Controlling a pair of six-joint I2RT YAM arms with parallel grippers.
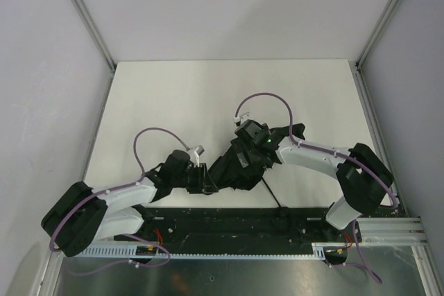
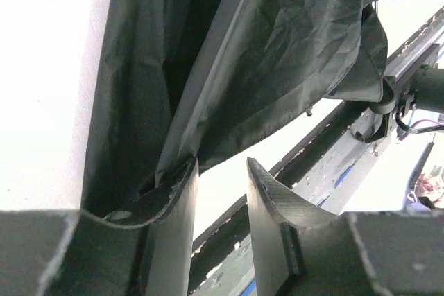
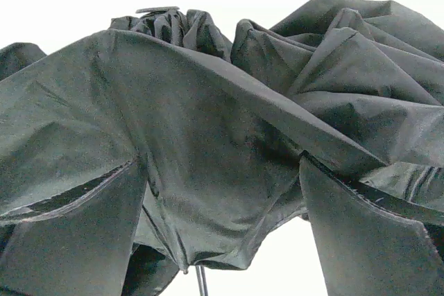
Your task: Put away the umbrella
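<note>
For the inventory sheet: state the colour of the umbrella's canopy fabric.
The umbrella canopy is plain matte black, unpatterned; best seen in the right wrist view.

Lab robot cell: white table (image 1: 173, 95), aluminium frame posts (image 1: 83, 15).

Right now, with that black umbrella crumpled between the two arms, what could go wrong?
The umbrella is loosely bunched, so its fabric may spring open. Fabric lies beside the left jaws, not between them, so closing may grab nothing. Its thin shaft points at the rail and could snag.
</note>
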